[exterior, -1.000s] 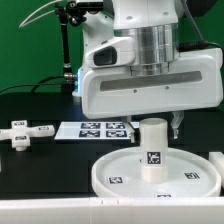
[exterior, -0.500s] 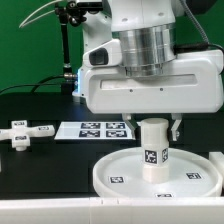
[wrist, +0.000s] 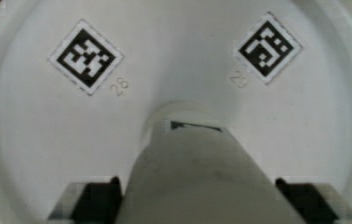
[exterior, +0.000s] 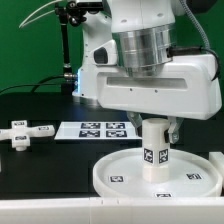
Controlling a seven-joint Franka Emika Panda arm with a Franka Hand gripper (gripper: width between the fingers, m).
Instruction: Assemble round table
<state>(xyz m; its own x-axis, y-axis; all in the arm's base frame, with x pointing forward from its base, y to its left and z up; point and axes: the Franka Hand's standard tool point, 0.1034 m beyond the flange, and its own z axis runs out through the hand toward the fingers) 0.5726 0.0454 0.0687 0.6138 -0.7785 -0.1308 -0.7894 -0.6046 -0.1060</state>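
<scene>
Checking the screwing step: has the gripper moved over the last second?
Yes. The gripper has turned in place, jaws around the leg.

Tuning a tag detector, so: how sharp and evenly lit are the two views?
Exterior view: evenly lit, fairly sharp; tags on the leg and marker board are legible. Wrist view: soft; the disc tags are readable, but the close leg is blurred and shadowed.

Exterior view: near, slightly raised, facing the arm [exterior: 150, 60]. Wrist view: closer, down the leg [wrist: 194, 165] onto the disc [wrist: 173, 40], both shared.
</scene>
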